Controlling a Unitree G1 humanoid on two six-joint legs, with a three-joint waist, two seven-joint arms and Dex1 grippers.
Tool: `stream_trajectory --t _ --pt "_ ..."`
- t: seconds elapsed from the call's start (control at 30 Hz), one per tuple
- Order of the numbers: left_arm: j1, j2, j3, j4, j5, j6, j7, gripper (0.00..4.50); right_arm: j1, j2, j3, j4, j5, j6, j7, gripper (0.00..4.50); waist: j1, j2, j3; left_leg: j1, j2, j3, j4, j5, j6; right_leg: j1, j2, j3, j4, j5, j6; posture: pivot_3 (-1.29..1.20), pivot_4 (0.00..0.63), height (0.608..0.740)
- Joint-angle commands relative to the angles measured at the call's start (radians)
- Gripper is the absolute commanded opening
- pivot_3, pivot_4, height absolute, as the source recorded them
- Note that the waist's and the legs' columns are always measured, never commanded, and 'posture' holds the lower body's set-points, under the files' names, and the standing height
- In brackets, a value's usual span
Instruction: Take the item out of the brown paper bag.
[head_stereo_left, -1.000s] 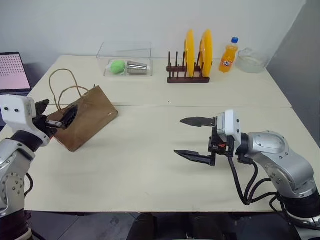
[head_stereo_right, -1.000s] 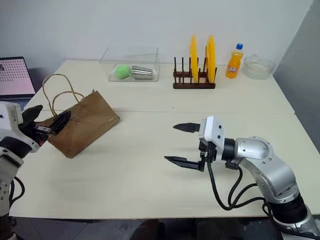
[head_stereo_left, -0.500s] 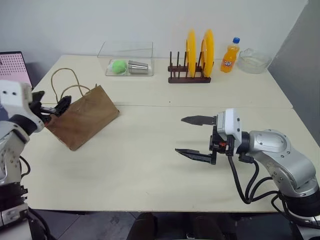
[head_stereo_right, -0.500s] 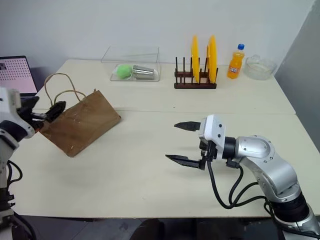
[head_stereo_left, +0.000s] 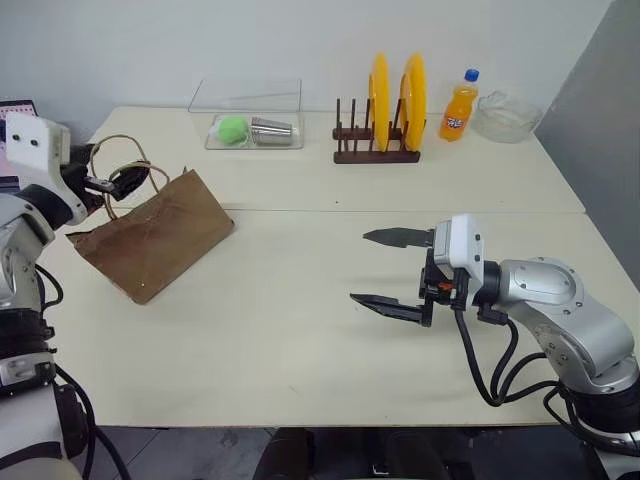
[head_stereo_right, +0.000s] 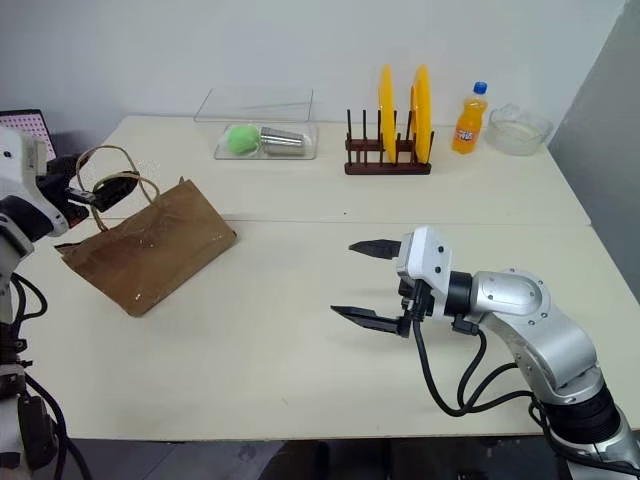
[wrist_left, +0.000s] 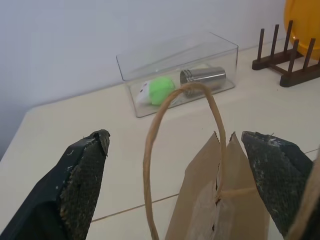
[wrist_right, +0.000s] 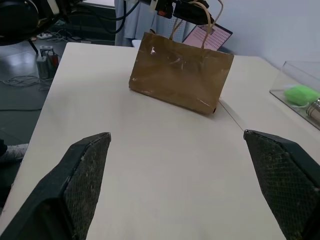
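A: Furniture?
B: Two cream tables (head_stereo_left: 300, 330), seam across the middle. Plain white wall (head_stereo_left: 250, 45) at 12 o'clock.
A: Sides?
B: Grey panel (head_stereo_left: 600, 110) at 3 o'clock.

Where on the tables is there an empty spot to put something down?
Bare table lies between the brown paper bag and the right gripper, and along the near edge. The back is crowded: clear box, plate rack, orange soda bottle, glass bowl.
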Motion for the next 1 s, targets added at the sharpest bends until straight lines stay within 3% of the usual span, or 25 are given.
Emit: stream_trajectory --t 0.03,0.2,0.5,0.77,1.0 --pt "-0.044 0.032 -0.013 0.01 0.011 -0.029 -0.043 4.29 0.005 -0.012 -0.022 -0.04 0.002 0.002 -0.01 4.5 0.0 0.0 0.0 0.0 0.0 0.0 0.0 0.0 0.0 0.0 0.0 0.0 0.0 0.0 0.0 0.0 0.15 0.74" --pt "-0.084 0.037 -0.028 0.047 0.019 -0.043 -0.079 2.94 0.014 -0.019 -0.03 -0.046 0.001 0.002 -0.015 4.5 0.0 0.0 0.0 0.0 0.0 0.0 0.0 0.0 0.001 0.0 0.0 0.0 0.001 0.0 0.0 0.0 0.15 0.74" --pt "-0.2 0.085 -0.069 0.144 0.034 -0.068 -0.201 0.07 0.038 -0.039 -0.049 -0.069 0.011 0.01 -0.03 4.5 -0.001 0.0 0.0 0.0 0.0 0.0 0.001 0.0 0.001 0.0 0.0 0.0 0.002 0.0 0.0 0.0 0.15 0.74" --pt "-0.407 0.09 -0.194 0.314 0.092 -0.116 -0.425 0.03 0.054 -0.078 -0.084 -0.1 0.035 0.048 -0.033 4.5 0.002 -0.001 0.0 -0.002 -0.001 0.0 0.003 0.0 0.001 0.0 0.0 -0.001 0.002 0.0 0.0 0.0 0.15 0.74" --pt "-0.658 -0.014 -0.306 0.541 0.178 -0.259 -0.585 0.03 0.107 -0.14 -0.129 -0.14 0.057 0.106 -0.035 4.5 0.002 -0.002 0.001 -0.007 -0.001 -0.002 0.009 -0.001 0.002 -0.001 0.0 -0.004 0.002 0.0 0.0 0.0 0.15 0.74"
